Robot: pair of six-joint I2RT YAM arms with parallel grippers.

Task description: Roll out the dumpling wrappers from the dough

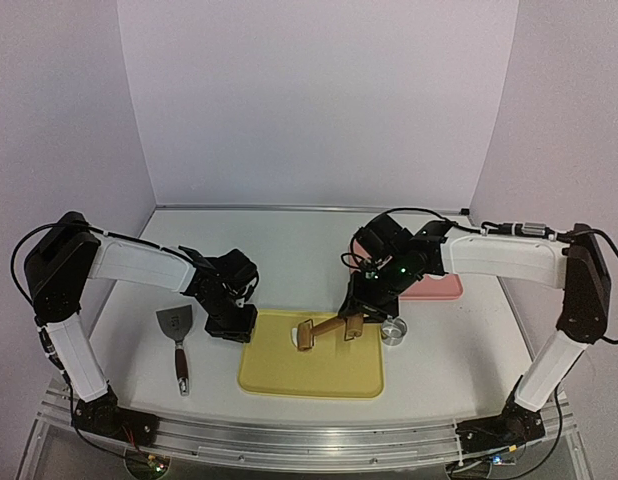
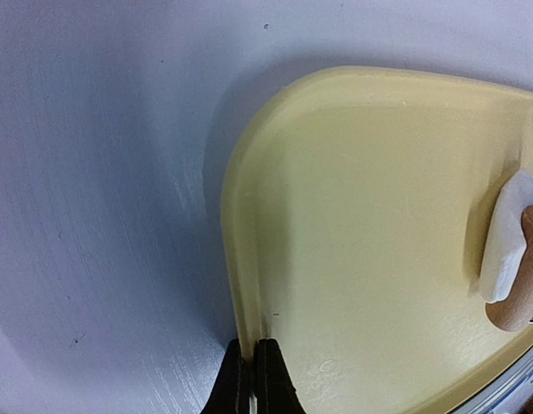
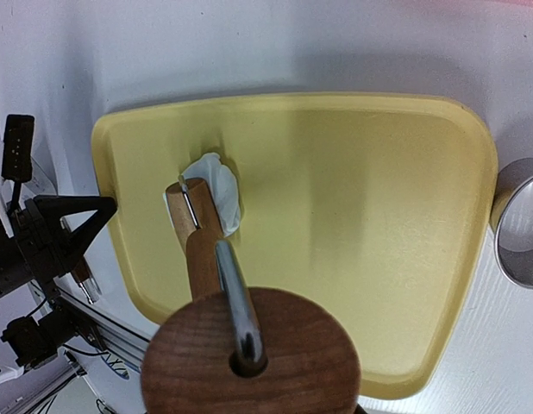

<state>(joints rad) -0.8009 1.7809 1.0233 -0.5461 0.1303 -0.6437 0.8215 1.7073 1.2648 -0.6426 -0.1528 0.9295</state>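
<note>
Closest to the lens on your right wrist is one round wooden roller [image 3: 249, 358] of a small double-ended wooden rolling pin with a bent metal yoke [image 3: 193, 233]. Your right end effector [image 1: 357, 315] is closed partway and holds the tool, though its fingers are hidden behind the wood in the wrist view. The other roller sits against the white irregular lump of dough [image 3: 219, 194], which lies on the pale yellow plastic tray [image 3: 379, 216], toward its left side and short of the rim. No cut round wrappers show anywhere.

Your left end effector [image 2: 251, 358] is fully closed, with its tips at the tray's left rim. You cannot tell whether it presses down or only touches.

Watch these risks:
- If that rim contact is light, a firm stroke could push the tray across the surface.
- The dough looks thick and soft, so it may cling to the roller and lift with it, or fold over instead of spreading.
- A stroke toward the left could drive the lump into the rim.
- The tool may twist in your grip under load, tilting the roller and thinning one side.
- The shiny metal ring cutter [image 1: 393, 331] stands just beside the tray's right edge, near your right arm, and a wide swing could knock it.
</note>
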